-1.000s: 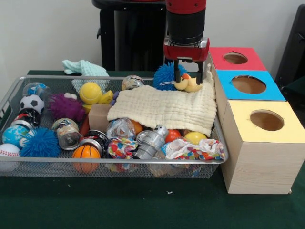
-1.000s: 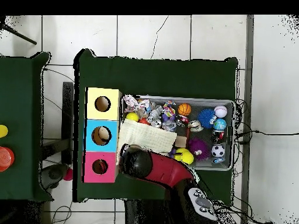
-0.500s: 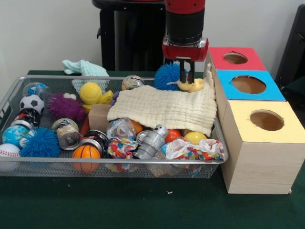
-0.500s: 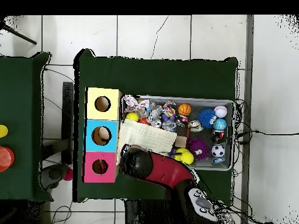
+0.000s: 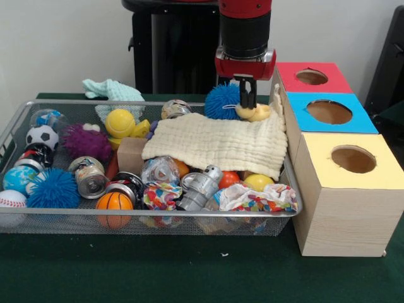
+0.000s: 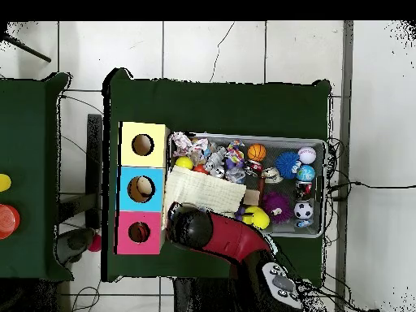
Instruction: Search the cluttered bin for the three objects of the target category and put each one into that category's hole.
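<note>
- The red and black gripper [image 5: 247,101] stands at the far right corner of the wire mesh bin [image 5: 38,214], its fingers [image 5: 246,95] drawn together right by the small yellow rubber duck [image 5: 254,113].
- The duck sits at the back edge of the cream waffle-weave cloth [image 5: 214,144], just beside the blue spiky ball [image 5: 222,101] and near the red-topped wooden box [image 5: 328,82]; whether it is off the cloth or resting on it, I cannot tell.
- The duck's long axis runs roughly level, across the front view; its rounder end points toward the boxes. Which end is the head is too small to tell.
- In the overhead view the arm [image 6: 213,233] covers the gripper, so nothing of the duck shows there.
- Progress, as a judgement: an early stage, with this object not yet gripped. Something pale shows inside the hole of the blue-topped box [image 6: 141,188], but what it is cannot be made out.
- Left to do: lift the duck, carry it to whichever hole belongs to its category, then find the others; a second yellow duck-like toy [image 5: 124,124] lies at the bin's back left.
</note>
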Motion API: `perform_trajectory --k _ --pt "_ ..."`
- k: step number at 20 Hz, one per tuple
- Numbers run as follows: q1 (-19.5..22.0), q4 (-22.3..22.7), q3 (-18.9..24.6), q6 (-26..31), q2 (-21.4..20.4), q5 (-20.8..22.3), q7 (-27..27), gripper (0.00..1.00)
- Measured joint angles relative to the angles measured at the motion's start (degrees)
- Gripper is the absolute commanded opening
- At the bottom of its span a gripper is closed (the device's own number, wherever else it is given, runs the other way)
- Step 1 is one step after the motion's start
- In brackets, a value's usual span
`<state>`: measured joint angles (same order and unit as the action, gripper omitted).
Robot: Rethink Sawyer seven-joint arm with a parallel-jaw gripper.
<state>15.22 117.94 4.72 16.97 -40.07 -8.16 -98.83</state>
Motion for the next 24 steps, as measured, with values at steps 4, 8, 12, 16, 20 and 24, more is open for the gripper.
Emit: perform_trajectory --k 4,8,12,16,20,24 --pt "0.0 0.0 0.0 0.8 -0.1 0.0 0.0 0.0" --pt "0.0 0.0 0.0 3.7 -1.1 -0.1 0.0 0.0" --pt "0.0 0.0 0.0 8.9 -2.8 -0.5 0.0 0.0" --pt "0.0 0.0 0.0 13.8 -4.5 -1.2 0.0 0.0" --pt "0.0 0.0 0.0 15.0 -5.4 -1.4 0.0 0.0" --pt "0.0 0.0 0.0 15.0 -5.8 -1.5 0.0 0.0"
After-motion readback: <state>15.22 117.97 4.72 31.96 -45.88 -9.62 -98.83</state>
